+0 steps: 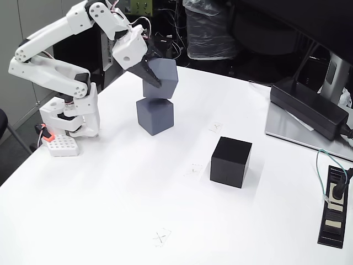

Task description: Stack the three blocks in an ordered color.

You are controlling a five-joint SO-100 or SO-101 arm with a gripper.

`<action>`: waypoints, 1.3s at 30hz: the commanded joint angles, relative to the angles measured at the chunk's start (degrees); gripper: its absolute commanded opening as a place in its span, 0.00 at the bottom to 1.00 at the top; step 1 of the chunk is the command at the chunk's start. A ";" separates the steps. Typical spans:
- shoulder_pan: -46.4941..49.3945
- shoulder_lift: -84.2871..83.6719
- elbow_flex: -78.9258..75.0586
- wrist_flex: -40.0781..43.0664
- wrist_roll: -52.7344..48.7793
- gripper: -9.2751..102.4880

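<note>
Second block being seated on the first.
The gripper point(153, 72) is clamping the darker grey block point(163, 78), tilted, its lower corner touching the medium grey block point(155, 115) left of table centre; levelling is needed before release. The black block point(231, 162) is sitting apart; cubes have no long axis.

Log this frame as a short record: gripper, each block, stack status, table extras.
gripper: shut on top block
top block: slate-grey, tilted, held over the lower block, touching or just above it
lower block: grey, on table
black block: alone on table, right of the stack in the fixed view
stack status: second block being placed; black block not stacked
extras: power brick, power strip
</note>
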 commanded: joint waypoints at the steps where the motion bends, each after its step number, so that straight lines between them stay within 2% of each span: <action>1: -1.05 0.44 -0.26 0.35 0.62 0.07; 23: -1.14 0.35 4.66 -0.53 0.00 0.09; 26: -1.14 0.35 4.66 -0.53 0.00 0.13; 33: -1.14 0.44 4.66 -0.44 0.09 0.32; 39: -1.58 0.44 4.66 0.00 0.09 0.35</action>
